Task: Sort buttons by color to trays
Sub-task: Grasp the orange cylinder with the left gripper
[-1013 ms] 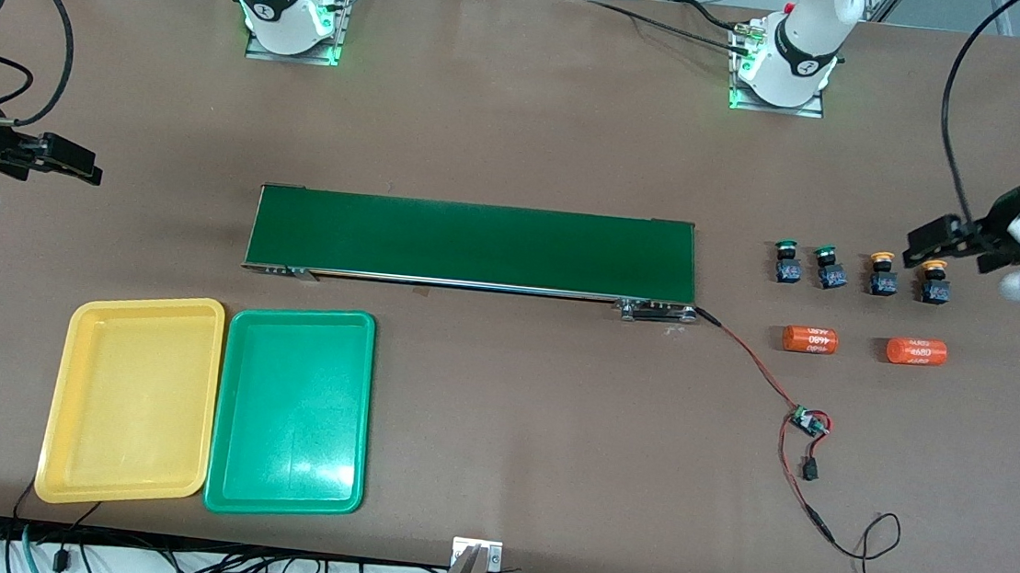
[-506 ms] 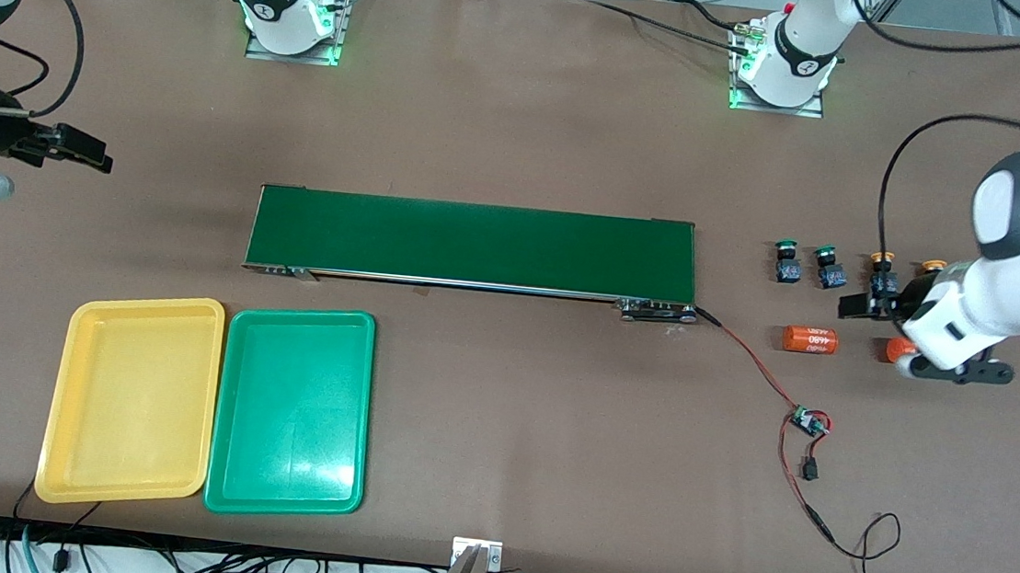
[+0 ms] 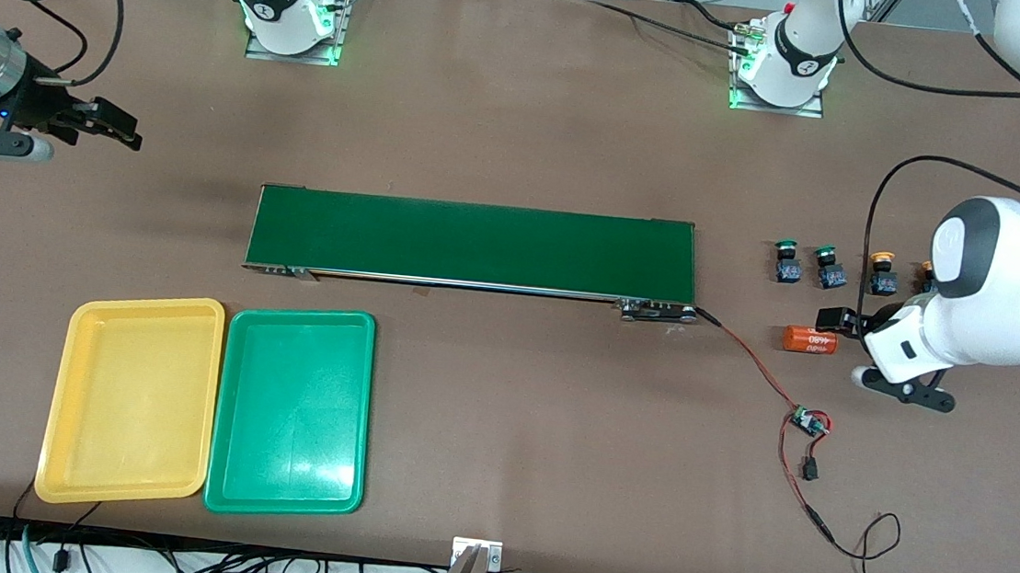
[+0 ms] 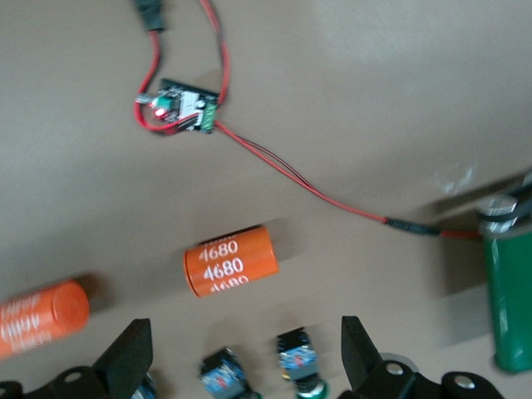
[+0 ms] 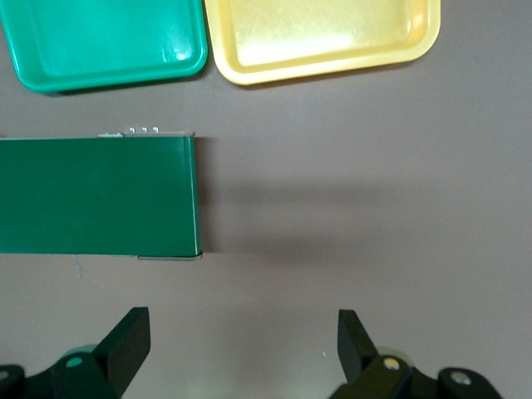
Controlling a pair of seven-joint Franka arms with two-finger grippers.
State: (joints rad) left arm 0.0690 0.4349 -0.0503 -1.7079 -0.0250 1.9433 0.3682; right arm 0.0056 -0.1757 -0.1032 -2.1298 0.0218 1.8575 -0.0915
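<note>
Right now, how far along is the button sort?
Nothing done: yellow tray and green tray hold no buttons. All four buttons sit in a row off the conveyor's end. In hand: open left gripper is over them, holding nothing. Right gripper, open, is moving. Left: all four placements.
</note>
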